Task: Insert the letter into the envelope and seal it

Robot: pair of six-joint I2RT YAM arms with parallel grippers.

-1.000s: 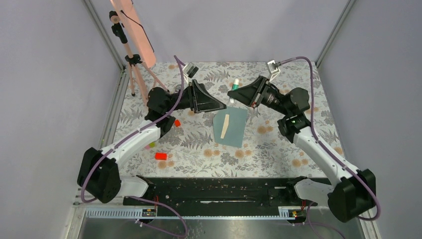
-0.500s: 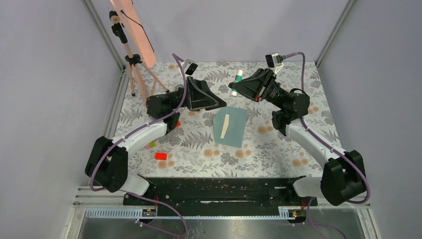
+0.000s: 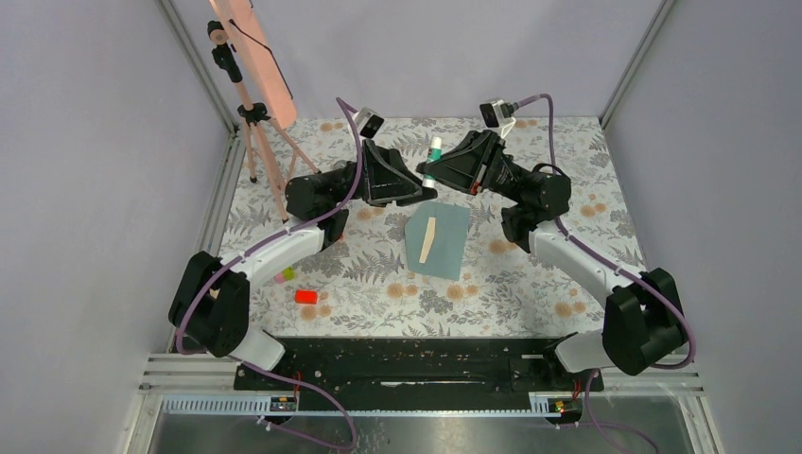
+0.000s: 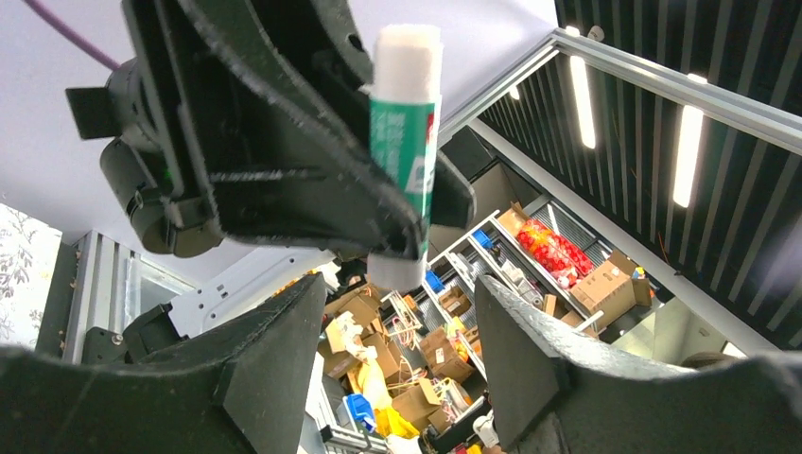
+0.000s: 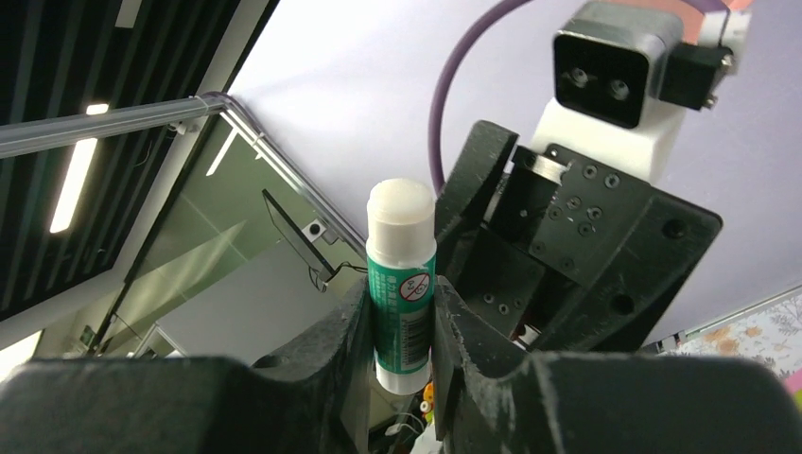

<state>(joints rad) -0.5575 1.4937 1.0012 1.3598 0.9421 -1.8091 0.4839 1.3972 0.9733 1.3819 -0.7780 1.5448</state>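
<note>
- A tripod (image 3: 253, 123) carrying a tall salmon-pink panel (image 3: 252, 47) stands far out to the left of the left gripper, at the back corner of the floral table (image 3: 539, 274)
- A red block (image 3: 305, 296) and a small yellow-green piece (image 3: 287, 275) lie on the table beside the left forearm, well behind that gripper's fingertips and nearer the bases
- The left gripper (image 4: 397, 293) is raised off the table and faces the right gripper tip to tip; its two fingers stand apart with nothing between them, so it is released
- The glue stick (image 3: 433, 157), white with a green label, stands upright just beyond the left fingertips, its lower end over the gap between them; from these views I cannot tell whether it touches them
- The letter (image 3: 428, 242) shows as a narrow tan strip lying slantwise on the envelope (image 3: 449, 248); both lie flat on the table below the two gripper tips and a little nearer the bases, touched by neither gripper
- Whether any of the letter is tucked inside the envelope cannot be told
- The right gripper (image 5: 400, 291) is raised too, clenched on the lower half of the glue stick, one finger pressed against each side of the label, the white top sticking up above its fingers
</note>
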